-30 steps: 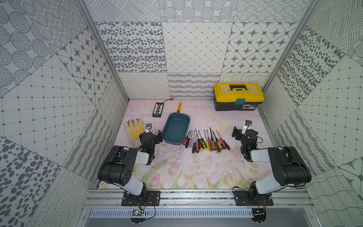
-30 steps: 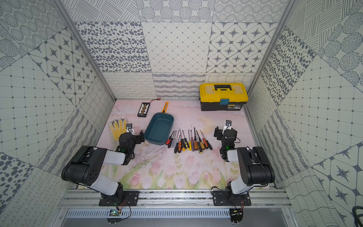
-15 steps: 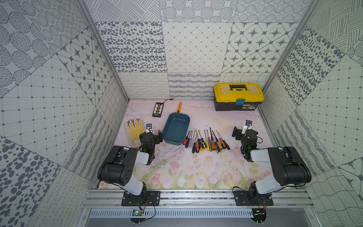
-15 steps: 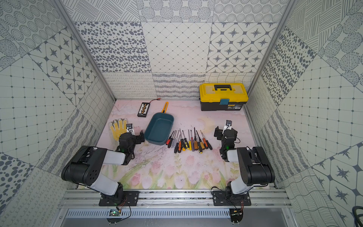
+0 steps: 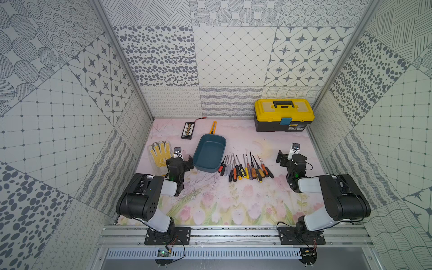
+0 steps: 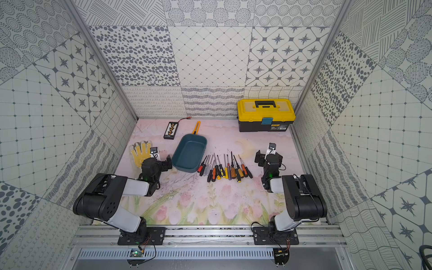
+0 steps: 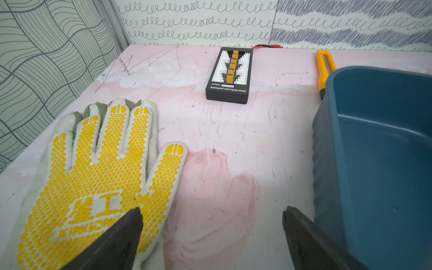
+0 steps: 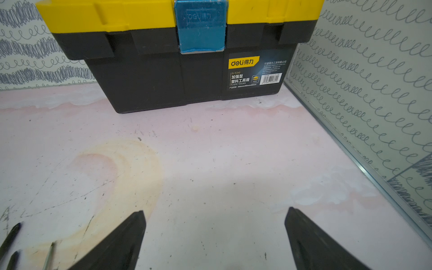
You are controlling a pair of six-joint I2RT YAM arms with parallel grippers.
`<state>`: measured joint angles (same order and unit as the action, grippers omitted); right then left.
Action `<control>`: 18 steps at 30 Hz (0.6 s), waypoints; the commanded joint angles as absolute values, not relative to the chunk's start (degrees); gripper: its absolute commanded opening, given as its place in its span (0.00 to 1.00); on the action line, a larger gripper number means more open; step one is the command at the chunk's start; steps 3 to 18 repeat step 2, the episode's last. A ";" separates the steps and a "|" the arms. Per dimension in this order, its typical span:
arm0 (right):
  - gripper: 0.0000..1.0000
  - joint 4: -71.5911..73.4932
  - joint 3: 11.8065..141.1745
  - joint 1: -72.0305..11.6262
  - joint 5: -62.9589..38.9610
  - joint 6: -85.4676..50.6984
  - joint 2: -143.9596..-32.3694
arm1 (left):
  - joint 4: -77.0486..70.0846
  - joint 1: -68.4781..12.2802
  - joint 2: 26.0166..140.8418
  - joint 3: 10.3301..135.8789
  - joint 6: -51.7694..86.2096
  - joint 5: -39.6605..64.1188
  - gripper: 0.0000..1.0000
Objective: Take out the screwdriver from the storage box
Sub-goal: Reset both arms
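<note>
Patterned panels enclose a pink floral tabletop where the teal storage box (image 5: 210,153) sits empty in both top views, a row of screwdrivers (image 5: 245,167) lying just beside it. By appearances, removal is finished. Left gripper (image 7: 211,236) and right gripper (image 8: 215,236) rest spread wide, holding nothing, flanking box and tools.

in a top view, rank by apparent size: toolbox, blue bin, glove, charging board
1. toolbox
2. blue bin
3. glove, partly hidden by the left arm, so less sure
4. charging board
</note>
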<state>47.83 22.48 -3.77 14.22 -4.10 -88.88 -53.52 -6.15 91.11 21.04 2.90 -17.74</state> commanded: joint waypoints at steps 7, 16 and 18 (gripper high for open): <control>0.99 50.61 21.91 -3.96 14.77 -4.52 -88.90 | -54.23 -5.81 91.27 21.72 2.90 -16.70 0.99; 0.99 50.61 21.91 -3.96 14.77 -4.52 -88.90 | -54.23 -5.81 91.27 21.72 2.90 -16.70 0.99; 0.99 50.61 21.91 -3.96 14.77 -4.52 -88.90 | -54.23 -5.81 91.27 21.72 2.90 -16.70 0.99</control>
